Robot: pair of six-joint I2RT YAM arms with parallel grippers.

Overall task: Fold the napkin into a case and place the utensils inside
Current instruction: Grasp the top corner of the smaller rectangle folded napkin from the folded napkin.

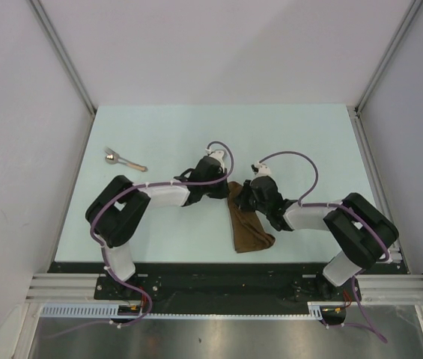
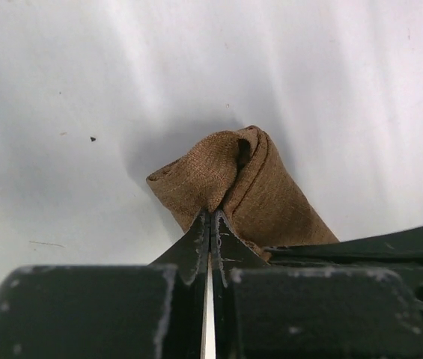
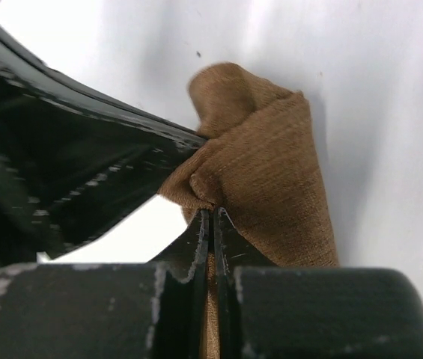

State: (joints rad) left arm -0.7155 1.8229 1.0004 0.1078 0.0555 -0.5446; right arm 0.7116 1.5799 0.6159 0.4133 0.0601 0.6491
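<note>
Pale mint tabletop [image 1: 308,142], white walls [image 1: 16,112] | napkin [image 1: 250,224] — brown coarse-weave cloth, folded to a narrow soft band, centre-right | left gripper [image 2: 210,218], right gripper [image 3: 211,213]: both jaws together, pinching its far end | step: folding, judged part-done; next needs a matched, gentle lift-and-fold | utensils [image 1: 125,161] — shiny, slim, far left, untouched.

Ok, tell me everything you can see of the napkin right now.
The napkin is brown woven cloth, folded into a narrow, creased strip lying on the pale table between the arms. Its far end is bunched up: the left gripper and right gripper are each pinched shut on a fold there. The near end rests on the table.
</note>
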